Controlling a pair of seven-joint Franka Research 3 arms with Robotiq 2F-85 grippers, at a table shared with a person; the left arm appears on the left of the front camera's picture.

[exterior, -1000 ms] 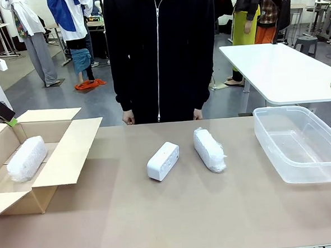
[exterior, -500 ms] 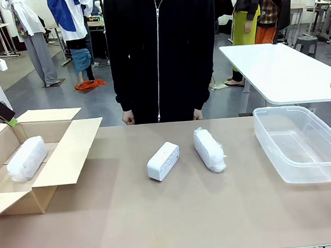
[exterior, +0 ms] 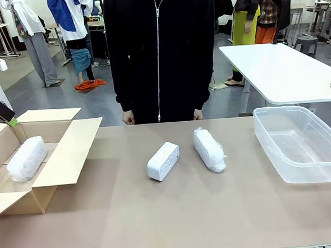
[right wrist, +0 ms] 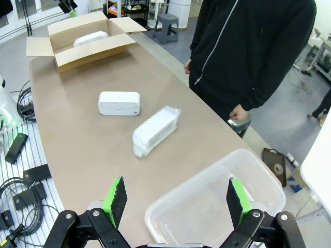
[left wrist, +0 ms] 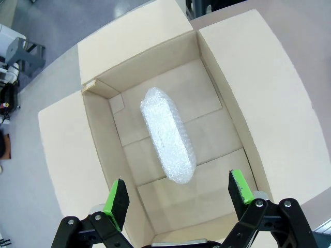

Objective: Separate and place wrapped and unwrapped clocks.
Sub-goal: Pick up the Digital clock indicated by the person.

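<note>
No change since a second ago: clocks, box, tub and person all in same places. Wrapped clock (exterior: 26, 159) lies inside cardboard box (exterior: 66, 152). Bare clock (exterior: 163, 160) sits on worktop (exterior: 160, 214) right of box, second wrapped clock (exterior: 209, 149) just beside it on side away from box, clear tub (exterior: 267, 134) farthest from box.

Left wrist view looks down into box: left tool (left wrist: 178, 192) above it, jaws wide apart, gripping nothing; wrapped clock slantwise on box floor.

Right wrist view: right tool (right wrist: 176, 199) equally wide, nothing held, over tub. Person's hand (right wrist: 239, 112) at worktop edge.

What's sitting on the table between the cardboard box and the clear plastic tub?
In the front view, two things: the bare white clock and, to its right, a bubble-wrapped clock, not touching.
</note>
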